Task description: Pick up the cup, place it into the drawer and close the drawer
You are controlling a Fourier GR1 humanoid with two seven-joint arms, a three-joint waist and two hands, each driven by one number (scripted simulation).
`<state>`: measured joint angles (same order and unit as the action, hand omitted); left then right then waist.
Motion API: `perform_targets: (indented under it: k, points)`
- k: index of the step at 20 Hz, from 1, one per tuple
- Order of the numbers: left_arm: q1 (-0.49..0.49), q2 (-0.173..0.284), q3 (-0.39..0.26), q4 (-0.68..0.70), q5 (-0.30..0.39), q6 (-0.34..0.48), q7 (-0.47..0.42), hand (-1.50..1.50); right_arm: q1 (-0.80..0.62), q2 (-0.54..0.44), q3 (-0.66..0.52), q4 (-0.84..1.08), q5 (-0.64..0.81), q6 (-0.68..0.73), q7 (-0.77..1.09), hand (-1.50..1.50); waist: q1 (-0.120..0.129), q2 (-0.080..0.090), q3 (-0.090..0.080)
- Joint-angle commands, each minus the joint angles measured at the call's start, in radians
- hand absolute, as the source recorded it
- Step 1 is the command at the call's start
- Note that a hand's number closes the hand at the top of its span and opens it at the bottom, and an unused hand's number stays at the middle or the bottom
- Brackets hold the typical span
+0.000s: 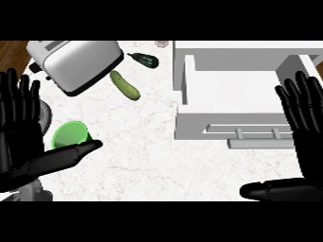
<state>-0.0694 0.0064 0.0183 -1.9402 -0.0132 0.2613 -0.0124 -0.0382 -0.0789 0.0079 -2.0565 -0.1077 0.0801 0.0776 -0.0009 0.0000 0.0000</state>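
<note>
A: Where does the cup [71,134] sit right now?

B: On the white desk [143,156], toward its left edge, standing upright so its green mouth faces up. It is just beside the left hand [14,137], tucked in the crook between that hand's upright fingers and its thumb, which pokes out to the right below the cup.

A: Is the hand holding it?

B: No. The left hand is spread flat, fingers straight, nothing gripped. The right hand [310,127] is the same: fingers straight up, thumb out to the left, empty, over the desk's right edge.

A: So which hand should go for it?

B: The left, I'd judge. The cup lies immediately to its right, while the right hand is well apart from it, in front of the right end of the drawer [248,90].

A: And the drawer?

B: Open, a white box at the desk's right, its handle [258,133] facing the near edge. The cup would have to travel rightward across the desk to reach it.

A: Anything in the way?

B: A toaster [77,64], a cucumber [124,85] and a small dark eggplant [145,59] lie toward the far edge, off that line.
</note>
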Motion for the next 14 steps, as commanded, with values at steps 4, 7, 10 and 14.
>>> perform_targets:
  k: [4,7,10,14]
  points:
    - [-0.029,-0.006,-0.086,0.096,0.009,0.106,-0.068,-1.50,-0.058,0.008,-0.021,0.039,-0.006,-0.009,0.017,-1.50,-0.001,0.000,0.000]
    - [-0.076,0.021,0.022,0.012,0.018,0.049,0.061,-1.50,-0.064,0.027,0.032,-0.008,0.044,-0.037,0.071,-1.50,0.001,0.000,0.000]
    - [-0.090,0.004,0.022,0.109,0.011,0.056,-0.003,-1.50,-0.042,0.032,0.013,0.073,0.036,-0.007,-0.036,-1.50,0.000,0.000,0.000]
    - [-0.006,-0.006,-0.023,0.133,0.019,0.076,-0.092,-1.50,-0.001,0.026,-0.004,0.080,0.023,0.021,-0.096,-1.50,0.000,0.000,0.000]
